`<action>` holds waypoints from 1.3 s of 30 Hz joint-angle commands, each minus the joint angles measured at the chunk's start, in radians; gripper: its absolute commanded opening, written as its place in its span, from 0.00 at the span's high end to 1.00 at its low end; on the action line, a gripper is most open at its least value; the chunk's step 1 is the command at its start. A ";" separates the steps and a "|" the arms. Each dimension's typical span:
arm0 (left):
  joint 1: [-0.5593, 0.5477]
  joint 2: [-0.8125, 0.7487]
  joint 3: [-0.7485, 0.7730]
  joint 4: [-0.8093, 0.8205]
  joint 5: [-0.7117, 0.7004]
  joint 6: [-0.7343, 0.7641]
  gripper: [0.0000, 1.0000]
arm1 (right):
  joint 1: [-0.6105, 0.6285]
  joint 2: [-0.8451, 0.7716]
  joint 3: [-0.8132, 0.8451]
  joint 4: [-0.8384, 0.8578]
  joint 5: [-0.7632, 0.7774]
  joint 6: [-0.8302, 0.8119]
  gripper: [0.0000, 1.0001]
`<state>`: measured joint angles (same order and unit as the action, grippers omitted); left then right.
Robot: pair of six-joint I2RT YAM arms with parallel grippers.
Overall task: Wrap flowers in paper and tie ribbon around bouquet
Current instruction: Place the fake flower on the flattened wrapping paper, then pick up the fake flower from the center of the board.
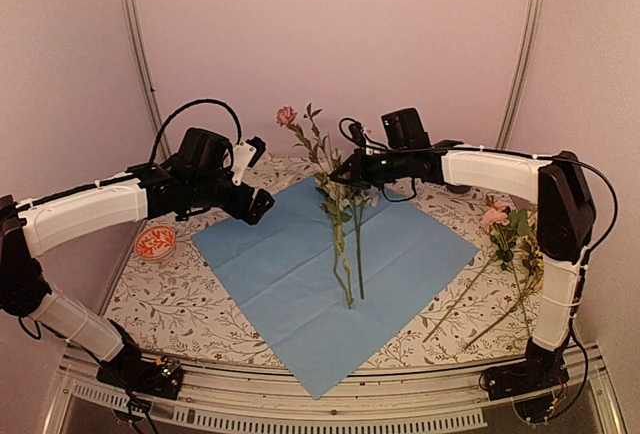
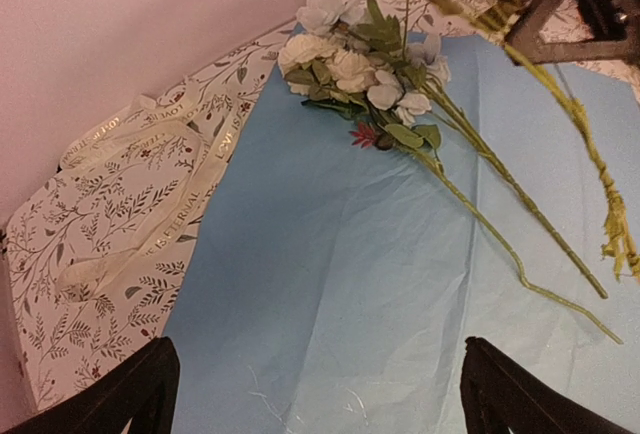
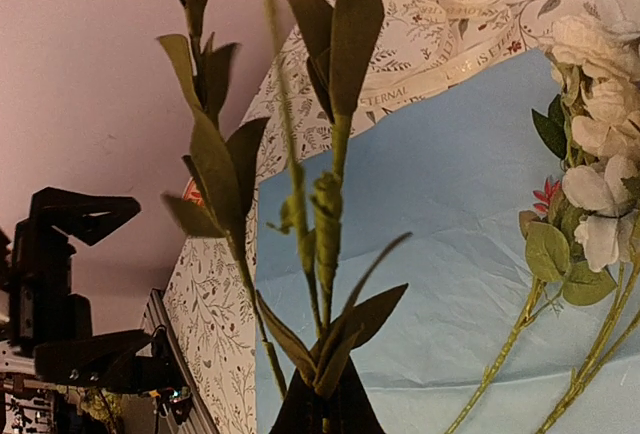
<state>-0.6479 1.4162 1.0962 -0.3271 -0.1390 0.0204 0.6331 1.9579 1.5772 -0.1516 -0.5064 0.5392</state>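
Note:
A blue sheet of paper (image 1: pixel 300 264) lies like a diamond on the table. White flowers (image 2: pixel 350 69) lie on its far part, stems (image 1: pixel 347 254) pointing toward me. My right gripper (image 1: pixel 340 172) is shut on the stems of a pink flower (image 1: pixel 287 115) held up above the paper's far corner; leaves and stems (image 3: pixel 325 254) rise from its fingertips (image 3: pixel 325 409). My left gripper (image 1: pixel 262 204) hovers open over the paper's left corner, its fingers (image 2: pixel 120 394) wide apart with nothing between them. The cream ribbon (image 2: pixel 150 154) lies loose on the cloth beyond the paper's left edge.
More pink flowers (image 1: pixel 505 229) with long stems lie on the floral tablecloth (image 1: pixel 170 299) at the right. A small orange dish (image 1: pixel 155 242) sits at the left edge. Pink walls and metal posts close in the back.

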 commanded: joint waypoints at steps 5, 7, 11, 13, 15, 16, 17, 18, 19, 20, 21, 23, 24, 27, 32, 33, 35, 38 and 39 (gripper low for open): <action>-0.012 0.024 -0.015 0.011 -0.002 0.013 0.01 | 0.018 0.321 0.262 -0.156 0.000 0.154 1.00; -0.012 0.026 -0.015 0.011 -0.003 0.015 0.01 | 0.017 0.353 0.290 -0.168 -0.008 0.159 1.00; -0.011 0.030 -0.015 0.011 -0.002 0.014 0.01 | 0.018 0.381 0.317 -0.220 -0.012 0.129 0.86; -0.012 0.033 -0.016 0.011 -0.001 0.014 0.01 | 0.018 0.376 0.346 -0.281 -0.006 0.088 0.63; -0.012 0.036 -0.016 0.011 -0.002 0.017 0.01 | 0.018 0.341 0.372 -0.360 0.048 0.037 0.52; -0.011 0.038 -0.016 0.011 -0.002 0.016 0.01 | 0.017 0.310 0.376 -0.402 0.084 -0.011 0.50; -0.012 0.039 -0.016 0.009 -0.002 0.016 0.01 | 0.017 0.273 0.376 -0.469 0.135 -0.040 0.48; -0.012 0.041 -0.016 0.010 -0.003 0.015 0.01 | 0.013 0.230 0.370 -0.523 0.194 -0.080 0.46; -0.012 0.041 -0.015 0.008 -0.003 0.016 0.01 | 0.005 0.191 0.355 -0.576 0.258 -0.108 0.45; -0.012 0.041 -0.015 0.008 -0.002 0.016 0.01 | -0.008 0.143 0.329 -0.631 0.326 -0.147 0.45; -0.012 0.041 -0.015 0.007 -0.002 0.015 0.01 | -0.026 0.096 0.273 -0.681 0.393 -0.170 0.45; -0.013 0.040 -0.013 0.007 -0.003 0.016 0.01 | -0.089 0.006 0.166 -0.788 0.521 -0.196 0.48; -0.012 0.037 -0.013 0.007 -0.002 0.016 0.01 | -0.126 -0.028 0.110 -0.839 0.576 -0.201 0.50; -0.013 0.030 -0.011 0.005 -0.001 0.016 0.01 | -0.240 -0.114 -0.067 -0.978 0.657 -0.204 0.50; -0.014 0.024 -0.012 0.005 0.008 0.013 0.01 | -0.361 -0.181 -0.252 -1.040 0.758 -0.199 0.39; -0.014 0.025 -0.012 0.005 0.011 0.012 0.01 | -0.386 -0.187 -0.266 -1.030 0.760 -0.193 0.39; -0.015 0.022 -0.010 0.005 0.012 0.012 0.01 | -0.430 -0.198 -0.289 -0.965 0.739 -0.190 0.38; -0.019 0.015 -0.010 0.003 0.013 0.013 0.01 | -0.495 -0.237 -0.357 -0.838 0.691 -0.209 0.41; -0.020 0.012 -0.010 0.003 0.010 0.014 0.01 | -0.506 -0.243 -0.388 -0.830 0.720 -0.207 0.42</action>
<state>-0.6518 1.4532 1.0958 -0.3271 -0.1390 0.0269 0.1787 1.7763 1.2469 -1.0801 0.1822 0.3431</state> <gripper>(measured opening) 0.990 0.593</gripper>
